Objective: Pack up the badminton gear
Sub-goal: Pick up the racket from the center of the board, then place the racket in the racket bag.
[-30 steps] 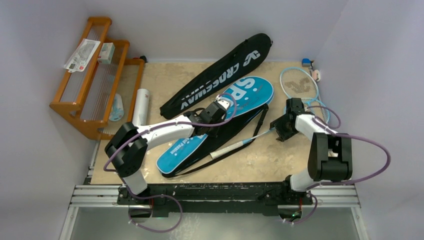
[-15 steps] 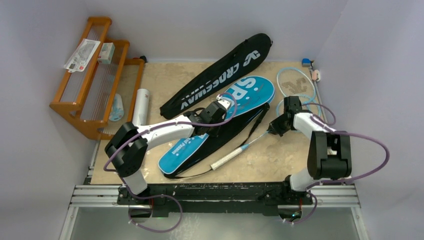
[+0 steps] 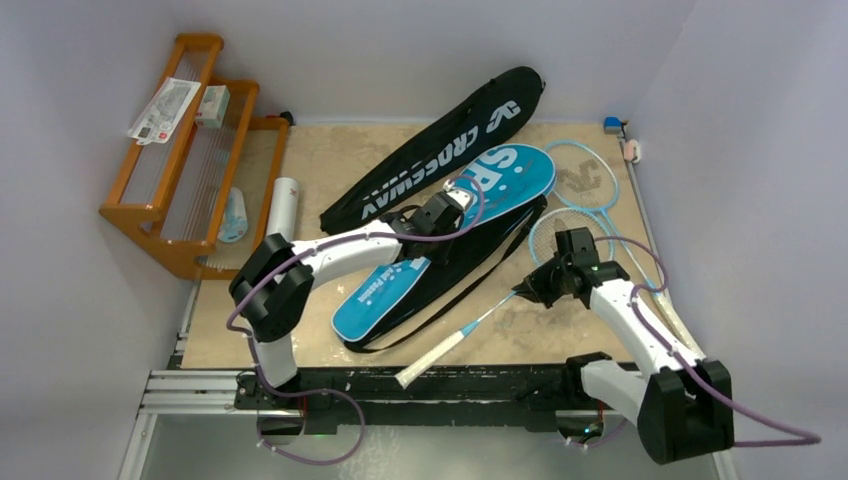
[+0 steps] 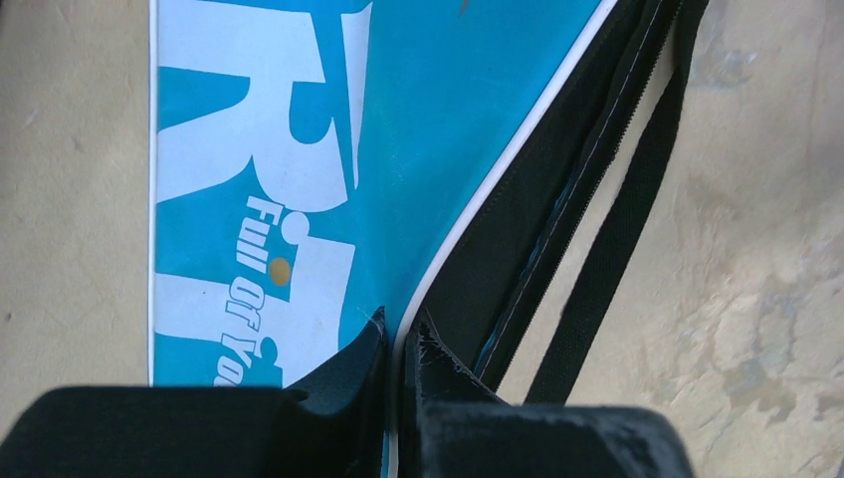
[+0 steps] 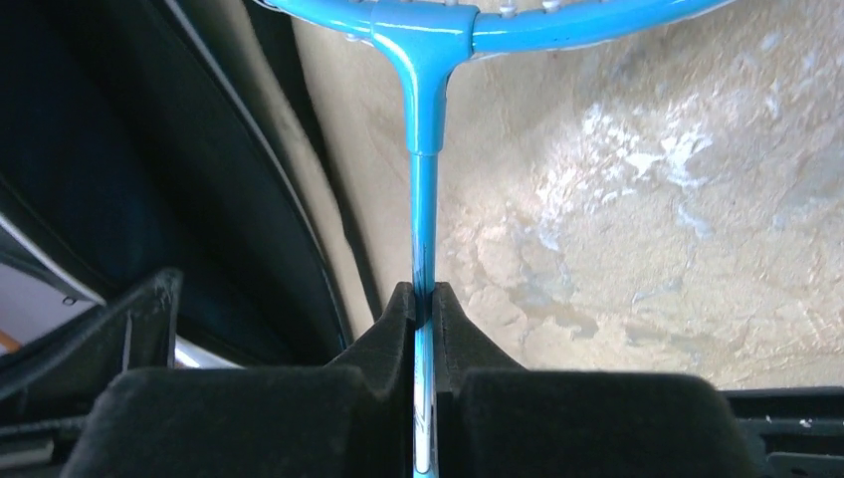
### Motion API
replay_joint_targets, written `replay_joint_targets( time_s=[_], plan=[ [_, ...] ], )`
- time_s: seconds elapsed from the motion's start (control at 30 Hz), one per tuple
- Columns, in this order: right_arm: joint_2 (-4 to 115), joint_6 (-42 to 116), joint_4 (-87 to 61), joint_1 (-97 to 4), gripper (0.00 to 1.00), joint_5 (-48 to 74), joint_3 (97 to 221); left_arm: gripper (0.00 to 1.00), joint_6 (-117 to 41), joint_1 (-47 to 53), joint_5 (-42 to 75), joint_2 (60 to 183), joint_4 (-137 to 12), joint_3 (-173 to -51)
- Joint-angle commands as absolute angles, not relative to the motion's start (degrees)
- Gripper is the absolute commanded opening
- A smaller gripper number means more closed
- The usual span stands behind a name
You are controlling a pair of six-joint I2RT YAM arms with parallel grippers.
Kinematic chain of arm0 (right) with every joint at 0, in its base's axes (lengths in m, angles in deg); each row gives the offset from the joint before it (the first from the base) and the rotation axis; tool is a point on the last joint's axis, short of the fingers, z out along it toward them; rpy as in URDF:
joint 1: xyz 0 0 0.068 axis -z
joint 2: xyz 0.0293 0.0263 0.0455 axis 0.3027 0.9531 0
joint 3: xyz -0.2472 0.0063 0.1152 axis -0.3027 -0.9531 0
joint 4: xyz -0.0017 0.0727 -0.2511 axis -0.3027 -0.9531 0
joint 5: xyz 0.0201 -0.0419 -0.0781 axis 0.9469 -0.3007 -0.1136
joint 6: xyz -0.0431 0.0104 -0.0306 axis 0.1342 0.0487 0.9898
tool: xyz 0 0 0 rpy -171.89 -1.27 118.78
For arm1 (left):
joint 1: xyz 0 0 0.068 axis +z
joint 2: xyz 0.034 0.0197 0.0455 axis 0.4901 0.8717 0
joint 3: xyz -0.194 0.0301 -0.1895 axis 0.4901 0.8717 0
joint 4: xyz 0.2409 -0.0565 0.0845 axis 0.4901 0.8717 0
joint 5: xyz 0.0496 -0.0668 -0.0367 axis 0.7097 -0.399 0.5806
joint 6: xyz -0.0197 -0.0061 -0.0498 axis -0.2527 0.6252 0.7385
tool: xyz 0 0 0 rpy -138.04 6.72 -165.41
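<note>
The blue "SPORT" cover [image 3: 500,175] [image 4: 448,119] lies open over its black underside in the middle of the table. My left gripper [image 3: 448,205] [image 4: 403,334] is shut on its white-piped edge. My right gripper [image 3: 540,283] [image 5: 423,299] is shut on the thin shaft of a light-blue racket [image 3: 480,318] [image 5: 423,60], just below the head. The white handle points at the near edge. A second racket [image 3: 585,180] lies at the far right. The black "CROSSWAY" cover [image 3: 440,160] lies diagonally behind. A white tube [image 3: 284,205] lies at the left.
An orange wooden rack [image 3: 180,160] stands at the far left with papers and a small box on top. The blue cover's black strap [image 4: 617,229] trails over the table to its right. Walls close in the back and the right side.
My right gripper has shut on the racket shaft and pulled the racket toward the near edge and leftward. The left gripper has shifted the blue cover slightly right and back.
</note>
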State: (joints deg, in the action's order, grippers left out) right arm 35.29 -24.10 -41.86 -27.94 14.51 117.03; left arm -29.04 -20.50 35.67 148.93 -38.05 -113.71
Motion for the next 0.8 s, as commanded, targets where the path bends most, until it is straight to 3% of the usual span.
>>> replay_joint_targets(
  time_s=[0.0,0.33,0.77],
  plan=[
    [29.76,-26.42,-46.60,-29.45,0.00,16.75,118.47,0.00,-28.89,-19.45,34.54,150.98,-38.95,-119.86],
    [24.33,-24.50,-53.55,-34.29,0.00,13.88,122.19,0.00,-30.11,-19.17,36.23,156.17,-33.88,-129.48],
    [41.38,-28.19,-50.33,-54.99,0.00,6.72,129.95,0.00,-31.54,-19.21,36.53,156.92,-33.47,-130.78]
  ],
)
